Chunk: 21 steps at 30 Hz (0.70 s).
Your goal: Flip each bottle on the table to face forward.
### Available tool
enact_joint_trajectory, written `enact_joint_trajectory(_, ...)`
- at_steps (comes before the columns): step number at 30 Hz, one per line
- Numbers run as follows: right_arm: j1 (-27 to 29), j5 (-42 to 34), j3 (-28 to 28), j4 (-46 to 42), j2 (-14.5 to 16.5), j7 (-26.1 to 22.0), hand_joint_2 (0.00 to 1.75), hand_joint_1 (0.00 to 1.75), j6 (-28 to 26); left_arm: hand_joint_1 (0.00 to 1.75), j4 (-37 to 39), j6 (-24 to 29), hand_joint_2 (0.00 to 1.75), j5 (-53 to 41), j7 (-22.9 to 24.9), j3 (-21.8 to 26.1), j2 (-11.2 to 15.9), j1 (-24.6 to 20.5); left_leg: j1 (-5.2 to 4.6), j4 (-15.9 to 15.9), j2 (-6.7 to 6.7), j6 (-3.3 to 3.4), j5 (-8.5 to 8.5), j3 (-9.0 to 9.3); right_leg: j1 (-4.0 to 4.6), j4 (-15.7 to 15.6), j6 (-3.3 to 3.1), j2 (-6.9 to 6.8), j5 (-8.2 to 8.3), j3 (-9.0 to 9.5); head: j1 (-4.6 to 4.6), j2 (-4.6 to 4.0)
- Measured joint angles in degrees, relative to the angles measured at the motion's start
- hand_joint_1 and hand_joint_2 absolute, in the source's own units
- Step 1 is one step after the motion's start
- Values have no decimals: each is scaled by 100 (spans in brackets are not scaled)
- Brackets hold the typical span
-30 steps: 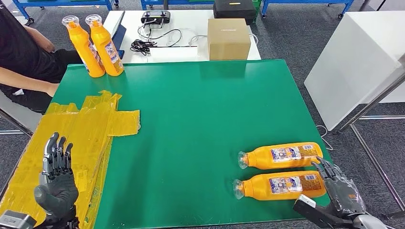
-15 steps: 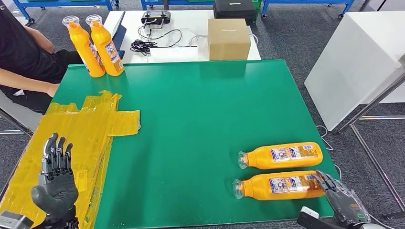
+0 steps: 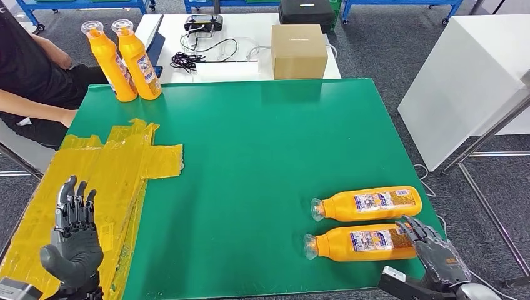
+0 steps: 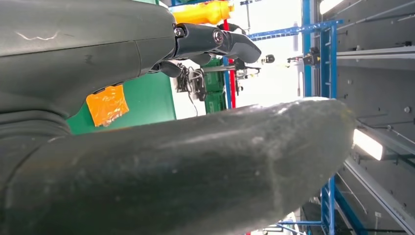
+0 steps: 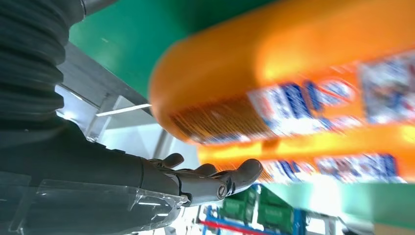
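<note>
Right hand [image 3: 437, 253], fingers spread and gripping nothing, sits at the near bottle [image 3: 359, 243] base, seemingly to grasp it; left hand [image 3: 72, 240] open, idle.

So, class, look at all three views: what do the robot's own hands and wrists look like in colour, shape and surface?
The left robot hand has a rounded dark grey palm and slim, jointed black fingers with metal pins. The right robot hand is the same dark grey, with a black block edged in white beside its wrist. Close up, the right wrist shows a grey ribbed cover and a clear plastic plate; the left thumb looks thick, matte and lightly scuffed.
</note>
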Motion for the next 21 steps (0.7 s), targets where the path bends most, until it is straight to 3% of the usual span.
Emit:
enact_joint_trajectory(11, -145, 152, 186, -240, 333, -250, 175, 0, -356, 0, -39, -135, 0, 1, 0, 160, -65, 82, 0, 0, -2, 0, 0, -3, 0, 0, 0, -1, -1, -2, -1, 0)
enact_joint_trajectory(21, -110, 149, 334, -290, 276, -69, 175, 0, -177, 0, -39, -210, 0, 21, -4, 269, -95, 79, -1, 0, -3, 0, 0, -1, -2, 0, 0, -1, 0, -2, 0, 0)
